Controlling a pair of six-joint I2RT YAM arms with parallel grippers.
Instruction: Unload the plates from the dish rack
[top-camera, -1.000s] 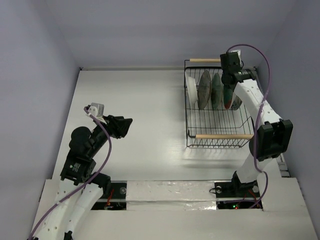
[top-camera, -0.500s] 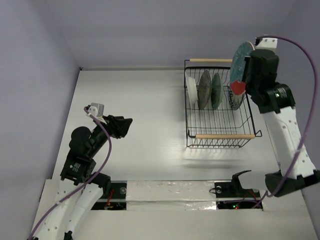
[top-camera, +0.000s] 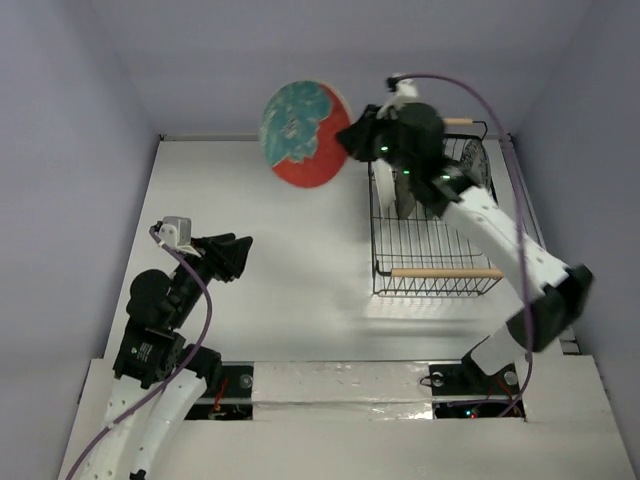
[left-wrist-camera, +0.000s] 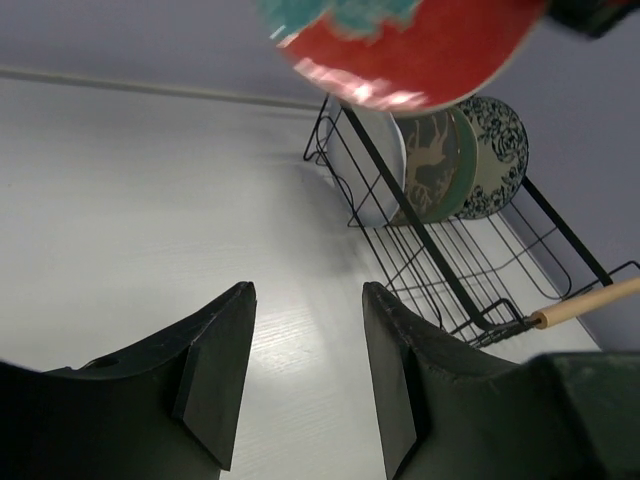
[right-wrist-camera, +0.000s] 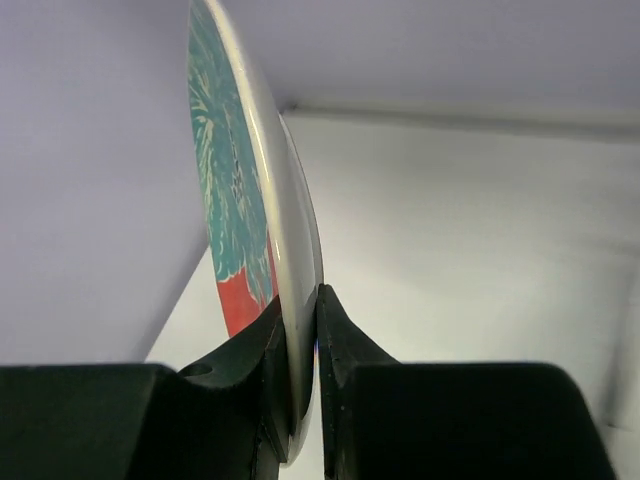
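Teal-and-red plate (top-camera: 303, 133) is out of the dish rack (top-camera: 445, 272) now: my right gripper (top-camera: 352, 140), clamped on its rim, has swung it left, high above the far table (top-camera: 280, 260). Four plates (left-wrist-camera: 450, 165) remain; left gripper (left-wrist-camera: 305, 370) gapes idle.

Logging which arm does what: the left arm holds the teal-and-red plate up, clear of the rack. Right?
No, the right arm holds the teal-and-red plate up, clear of the rack, its jaws shut on the rim. The top view shows it; the left arm's jaws stand open and empty.
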